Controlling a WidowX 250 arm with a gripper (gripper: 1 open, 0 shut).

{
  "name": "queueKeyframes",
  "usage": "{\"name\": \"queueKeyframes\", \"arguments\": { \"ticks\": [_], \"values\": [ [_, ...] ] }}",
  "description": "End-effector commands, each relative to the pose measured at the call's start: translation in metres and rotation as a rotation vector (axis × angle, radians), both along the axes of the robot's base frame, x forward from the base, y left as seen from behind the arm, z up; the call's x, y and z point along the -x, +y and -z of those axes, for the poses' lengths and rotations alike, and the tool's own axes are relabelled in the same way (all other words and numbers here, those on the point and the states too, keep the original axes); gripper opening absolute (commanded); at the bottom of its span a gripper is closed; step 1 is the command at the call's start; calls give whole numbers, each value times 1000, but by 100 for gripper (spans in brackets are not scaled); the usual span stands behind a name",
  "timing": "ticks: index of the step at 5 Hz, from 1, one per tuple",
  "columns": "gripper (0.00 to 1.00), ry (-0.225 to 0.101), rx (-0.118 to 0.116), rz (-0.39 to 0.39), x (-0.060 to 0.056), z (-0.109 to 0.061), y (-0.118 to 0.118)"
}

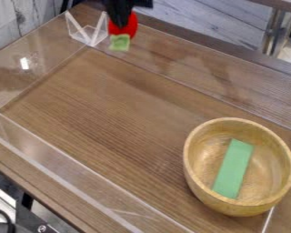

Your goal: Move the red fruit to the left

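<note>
Camera view: red fruit [126,25] hangs from the gripper's [119,16] tips.

The round, tan wooden bowl [195,162] is standing on the brown, flat wooden bench [105,114] at near right; the flat, green, rectangular block [233,169] is lying inside. The rounded red toy fruit [132,25] is showing at far left.
</note>
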State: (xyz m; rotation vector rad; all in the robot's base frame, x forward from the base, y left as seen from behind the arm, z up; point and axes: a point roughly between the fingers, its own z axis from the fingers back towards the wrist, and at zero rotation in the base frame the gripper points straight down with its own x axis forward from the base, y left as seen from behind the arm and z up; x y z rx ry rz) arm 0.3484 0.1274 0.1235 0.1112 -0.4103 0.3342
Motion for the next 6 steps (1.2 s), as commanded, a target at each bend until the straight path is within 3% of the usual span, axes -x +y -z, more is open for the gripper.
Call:
{"name": "queueKeyframes", "arguments": {
  "ticks": [1,3,4,5,6],
  "values": [
    [0,-38,-31,-6,-8,-3,11],
    [0,-29,-44,-14,-20,17,27],
    [100,-25,-45,-17,-24,22,34],
    [100,-22,-40,-17,-27,24,41],
    [0,-19,-29,-23,-27,24,45]
  ]
}}
